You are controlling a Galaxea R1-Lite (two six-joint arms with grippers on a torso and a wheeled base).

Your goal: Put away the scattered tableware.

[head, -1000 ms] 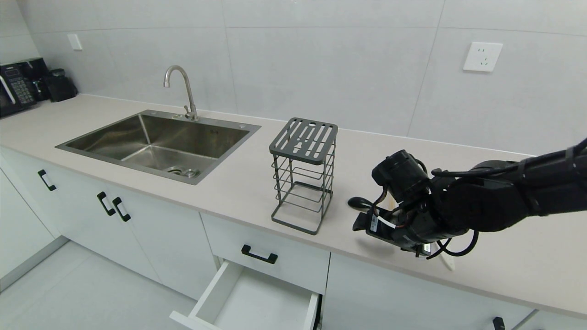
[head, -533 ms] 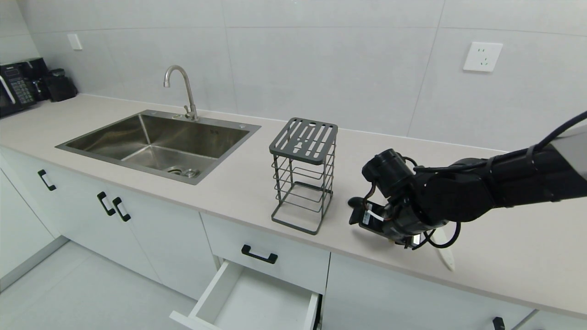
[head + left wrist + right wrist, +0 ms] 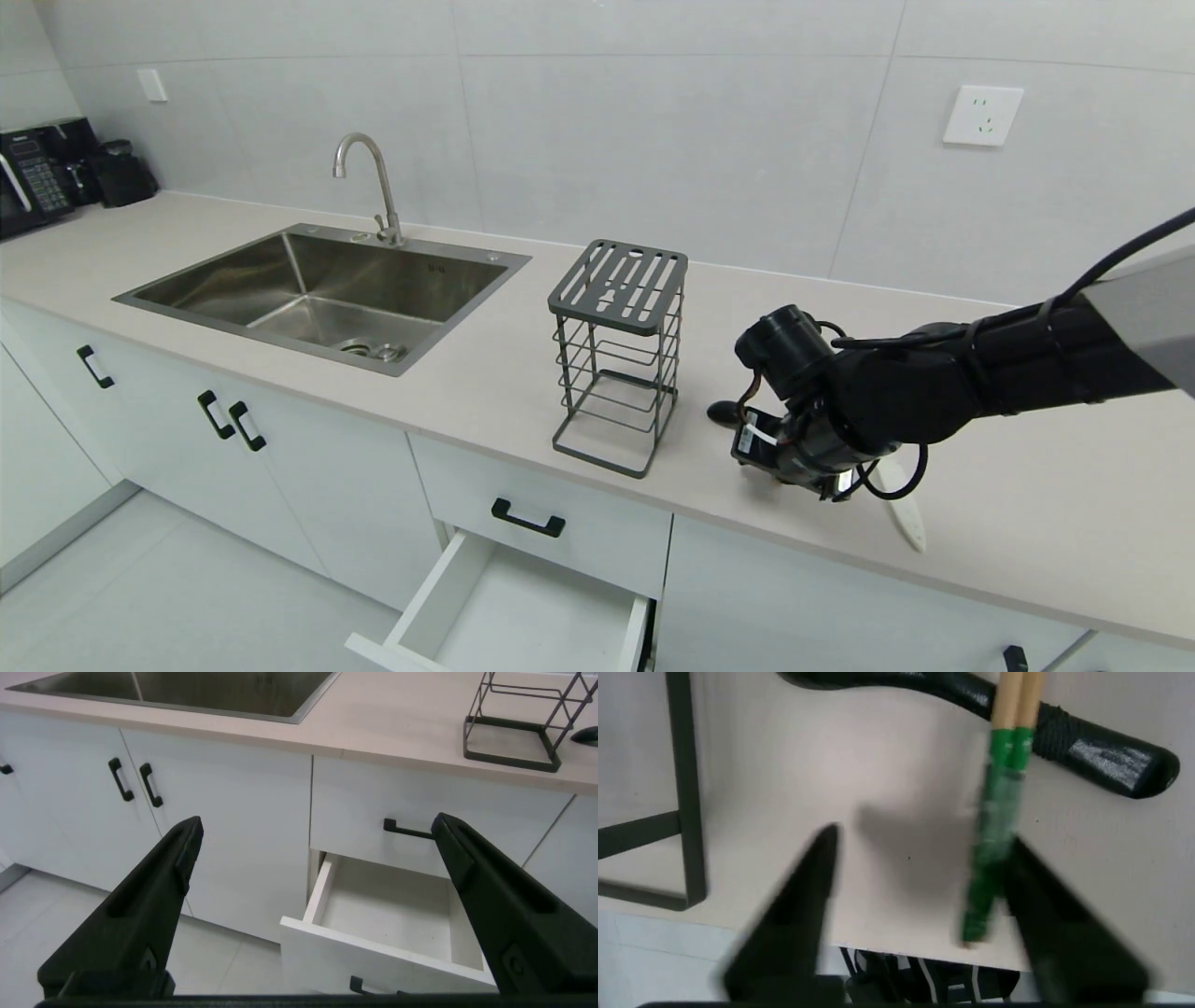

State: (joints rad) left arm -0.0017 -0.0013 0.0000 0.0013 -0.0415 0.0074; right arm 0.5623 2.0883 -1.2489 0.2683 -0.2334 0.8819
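Right gripper (image 3: 920, 845) fingers spread, low over chopsticks (image 3: 994, 831) by tabletop (image 3: 878, 756) front edge, where they cross the black spoon (image 3: 1064, 737) handle. Sticks sit nearer one finger, so I think closing could catch one stick or shove both off the edge. Left gripper (image 3: 318, 826) fingers spread facing open drawer (image 3: 392, 924).

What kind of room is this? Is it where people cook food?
Most likely a kitchen. There is a stainless steel sink with a curved metal tap, white cabinets with black handles under the long beige countertop, and wooden chopsticks with green ends lying on it.
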